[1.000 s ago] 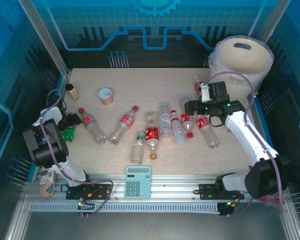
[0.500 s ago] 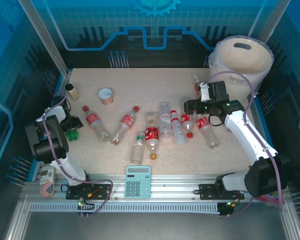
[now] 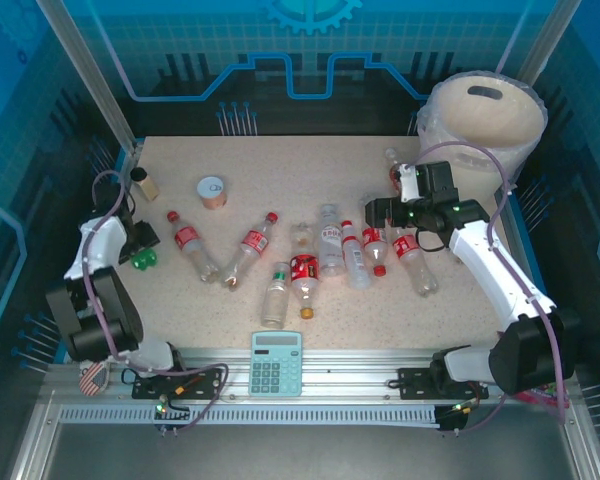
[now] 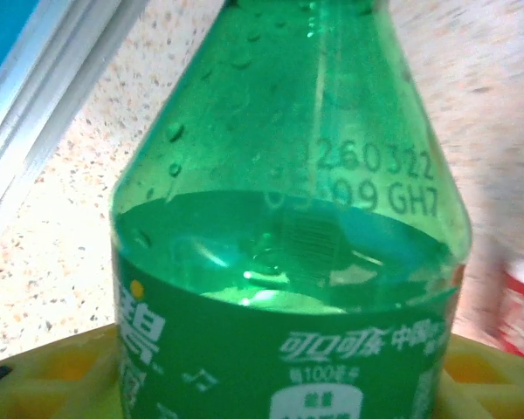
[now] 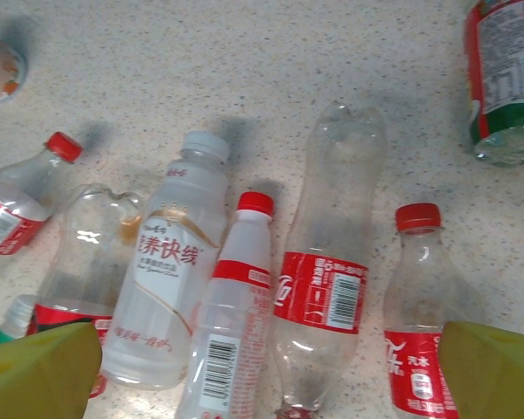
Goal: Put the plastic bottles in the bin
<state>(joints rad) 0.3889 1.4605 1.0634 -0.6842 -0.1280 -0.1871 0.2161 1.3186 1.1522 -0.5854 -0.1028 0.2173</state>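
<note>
A green plastic bottle (image 4: 288, 262) stands between the yellow fingers (image 4: 44, 375) of my left gripper (image 4: 271, 397), and both pads press its labelled sides. From above, that green bottle (image 3: 143, 260) is by the table's left edge under my left gripper (image 3: 138, 243). My right gripper (image 3: 380, 214) hangs open over a row of lying bottles (image 3: 355, 255). Under its spread fingertips (image 5: 35, 371) lie a white-capped bottle (image 5: 170, 288), a slim red-capped one (image 5: 231, 323) and a red-capped cola bottle (image 5: 327, 279). The cream bin (image 3: 480, 115) stands at the far right corner.
A round tin can (image 3: 212, 191) and a small brown jar (image 3: 145, 184) sit at the back left. A teal calculator (image 3: 276, 363) lies at the near edge. More red-capped bottles (image 3: 248, 250) lie mid-table, and one bottle (image 3: 392, 160) lies near the bin.
My left gripper has closed in on the green bottle and risen a little. The right gripper has barely moved.
</note>
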